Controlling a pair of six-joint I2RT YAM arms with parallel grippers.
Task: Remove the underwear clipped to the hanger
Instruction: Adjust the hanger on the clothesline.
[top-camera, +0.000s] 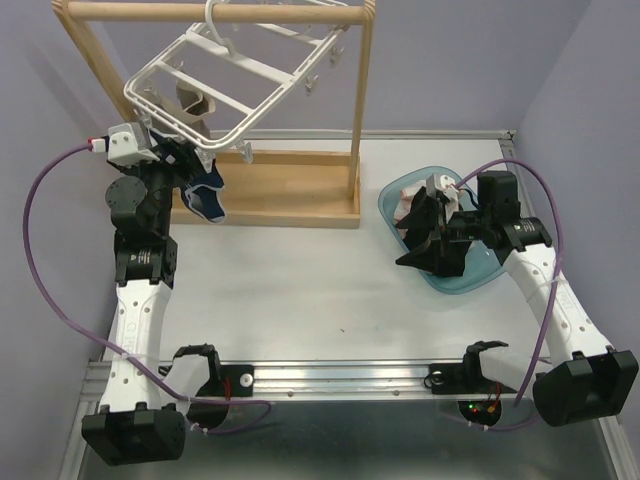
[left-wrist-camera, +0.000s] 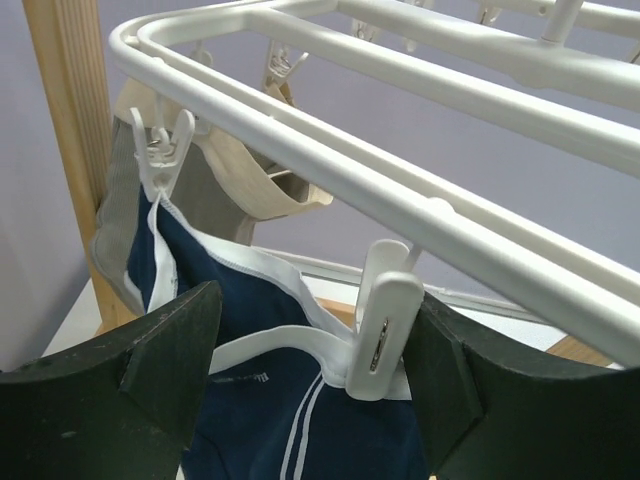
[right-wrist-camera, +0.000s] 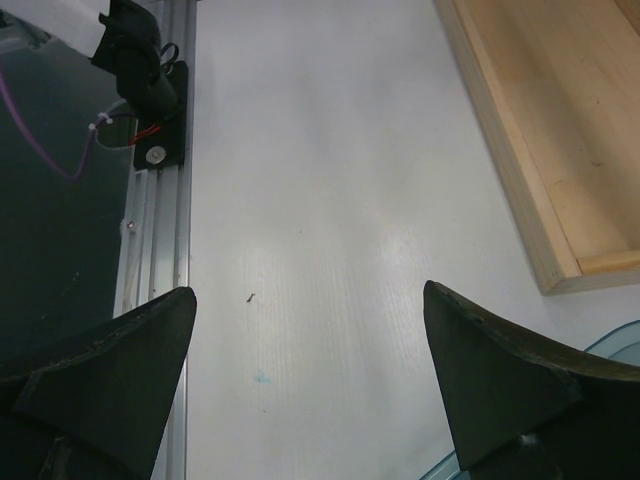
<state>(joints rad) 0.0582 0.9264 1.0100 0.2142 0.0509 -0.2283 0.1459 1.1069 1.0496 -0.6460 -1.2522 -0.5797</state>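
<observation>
Your left gripper (left-wrist-camera: 318, 300): jaws spread, nothing pinched. A white clip (left-wrist-camera: 385, 335) stands between its fingers (left-wrist-camera: 150, 370), just beside the right-hand one; whether they touch, you cannot tell from the wrist view. That clip bites the white-trimmed waistband of the navy underwear (left-wrist-camera: 225, 290), which hangs from the near rim of the hanger (left-wrist-camera: 420, 200). A second clip (left-wrist-camera: 160, 150) holds its other corner. Behind it, cream underwear (left-wrist-camera: 245, 185) and a grey piece (left-wrist-camera: 115, 235) hang from the same frame.

Room on the left: the hanger's rim bars run just above the fingers, and the post of the wooden stand (left-wrist-camera: 65, 110) stands close on the left. From above, the frame hangs tilted, its low side toward your left arm.

Your right gripper (right-wrist-camera: 310, 295): jaws wide apart, empty, held over the blue basin (top-camera: 478, 275), whose rim shows at the lower right corner of the wrist view. Pale pink cloth (top-camera: 408, 200) lies in the basin.

Room on the right: a wide stretch of table (right-wrist-camera: 330, 180) lies between the basin, the stand base (right-wrist-camera: 560, 130) and the near-edge rail (right-wrist-camera: 160, 260).
</observation>
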